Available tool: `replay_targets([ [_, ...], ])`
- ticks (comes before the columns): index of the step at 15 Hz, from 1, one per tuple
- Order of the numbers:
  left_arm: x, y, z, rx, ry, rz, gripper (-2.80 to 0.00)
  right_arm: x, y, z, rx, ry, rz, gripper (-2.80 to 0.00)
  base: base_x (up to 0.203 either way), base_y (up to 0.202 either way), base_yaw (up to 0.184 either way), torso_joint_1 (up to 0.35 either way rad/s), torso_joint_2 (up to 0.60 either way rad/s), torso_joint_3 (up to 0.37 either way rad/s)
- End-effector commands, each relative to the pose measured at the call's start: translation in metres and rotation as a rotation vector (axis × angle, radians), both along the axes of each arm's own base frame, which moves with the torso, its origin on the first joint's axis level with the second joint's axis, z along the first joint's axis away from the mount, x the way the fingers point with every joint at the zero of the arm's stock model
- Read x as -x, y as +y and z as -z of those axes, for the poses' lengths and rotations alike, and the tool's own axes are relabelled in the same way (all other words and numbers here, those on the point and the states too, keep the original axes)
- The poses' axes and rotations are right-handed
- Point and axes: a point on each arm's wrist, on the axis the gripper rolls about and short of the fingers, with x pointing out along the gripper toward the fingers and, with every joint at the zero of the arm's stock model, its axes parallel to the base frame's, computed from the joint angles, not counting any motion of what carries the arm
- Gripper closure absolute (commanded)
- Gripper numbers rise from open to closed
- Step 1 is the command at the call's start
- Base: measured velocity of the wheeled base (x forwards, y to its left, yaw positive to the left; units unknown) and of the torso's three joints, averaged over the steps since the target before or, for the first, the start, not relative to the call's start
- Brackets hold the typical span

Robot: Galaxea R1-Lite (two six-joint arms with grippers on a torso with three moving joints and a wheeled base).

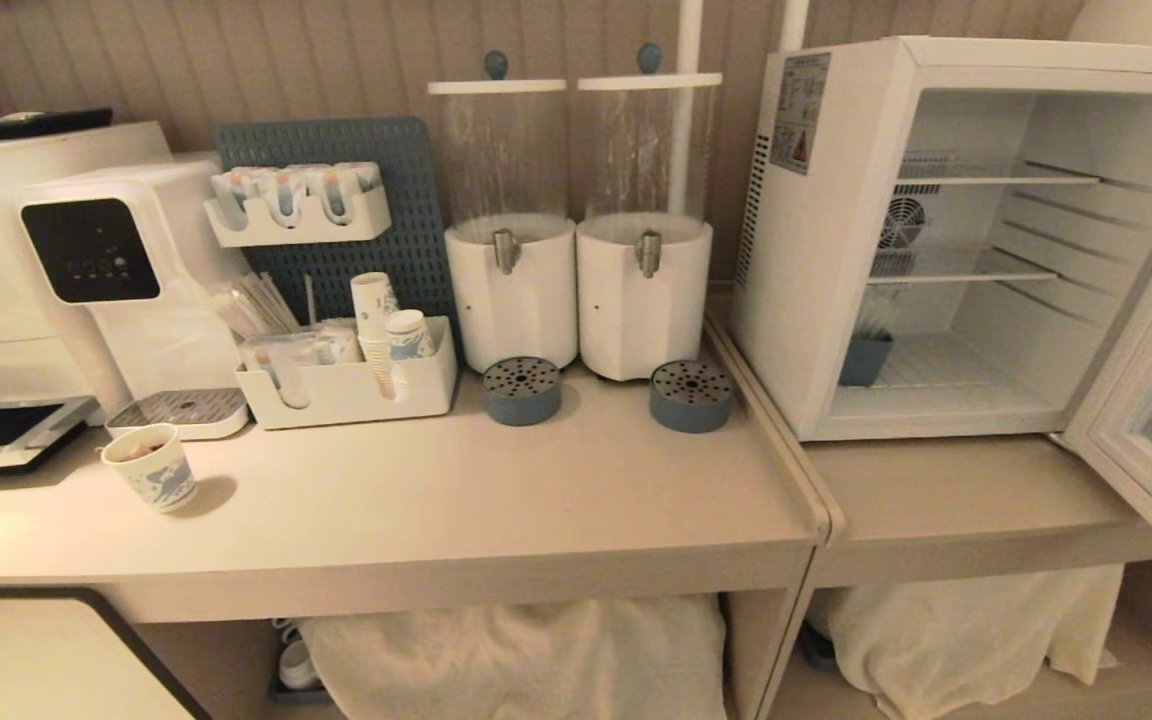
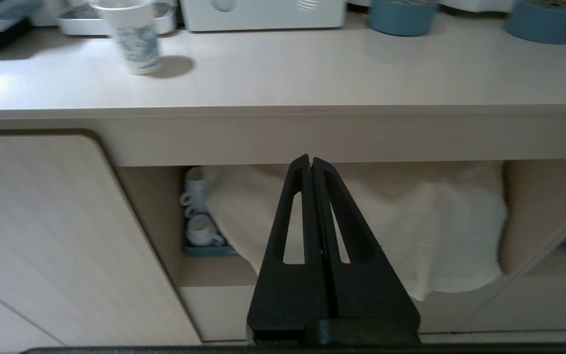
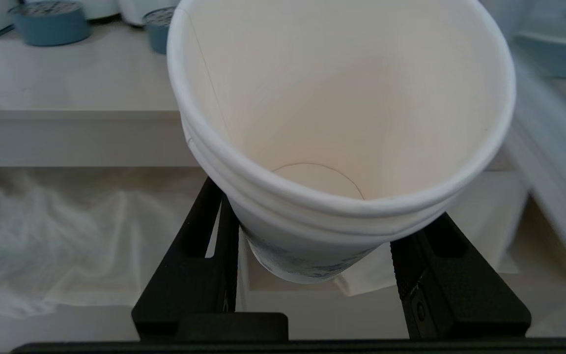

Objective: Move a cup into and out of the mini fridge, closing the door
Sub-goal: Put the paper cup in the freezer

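Fridge to my right, door swung open.
I see the mini fridge point(image 1: 826, 300) on the tabletop point(image 1: 496, 500), its door point(image 1: 1151, 420) right of it, two dispensers point(image 1: 576, 290) left.

Both grippers look like the same part: matte black plastic, kind of grainy. The left gripper point(image 2: 311, 162) has two long tapered fingers point(image 2: 290, 206), each with a narrow triangular cutout, growing out of a chunky black block. The right gripper point(image 3: 312, 236) has matching slotted fingers point(image 3: 199, 246), with a small round screw or hole on one.
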Motion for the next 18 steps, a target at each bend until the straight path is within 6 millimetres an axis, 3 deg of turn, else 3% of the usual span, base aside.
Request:
replay_targets([
  [1,0.000,0.000,0.000,0.000,0.000,-0.001,0.00,0.000,0.000,0.000,0.001,0.003,-0.002,0.00,0.000,-0.123,-0.012,0.002,0.00,0.003],
  [5,0.000,0.000,0.000,0.000,0.000,-0.001,0.00,0.000,0.000,-0.001,-0.030,-0.003,0.004,0.00,0.000,-0.017,0.000,0.001,0.00,0.000],
  [6,0.000,0.000,0.000,0.000,0.000,-0.001,0.00,0.003,0.000,-0.010,-0.031,-0.033,0.001,0.00,0.000,0.000,0.000,0.000,0.00,0.000],
  [8,0.000,0.000,0.000,0.000,0.000,-0.001,0.00,0.015,0.000,-0.054,-0.039,-0.140,-0.020,0.00,0.000,0.000,0.000,0.000,0.00,0.000],
  [10,0.000,0.000,0.000,0.000,0.000,-0.001,0.00,0.006,0.001,-0.093,-0.073,-0.095,-0.046,0.00,0.000,0.000,0.000,0.000,0.00,0.000],
  [12,0.000,0.000,0.000,0.002,0.000,-0.001,0.00,-0.033,0.001,-0.124,-0.101,0.036,-0.055,0.00,0.000,0.000,0.000,0.000,0.00,0.000],
  [14,0.000,0.000,0.000,0.002,0.000,-0.001,0.00,-0.086,0.002,-0.139,-0.114,0.142,-0.061,0.00,0.000,0.000,0.000,0.000,0.00,0.000],
  [18,0.000,0.000,0.000,0.002,0.000,-0.001,0.00,-0.205,0.004,-0.128,-0.119,0.298,-0.097,0.00,0.000,0.000,0.000,0.000,0.00,0.000],
])
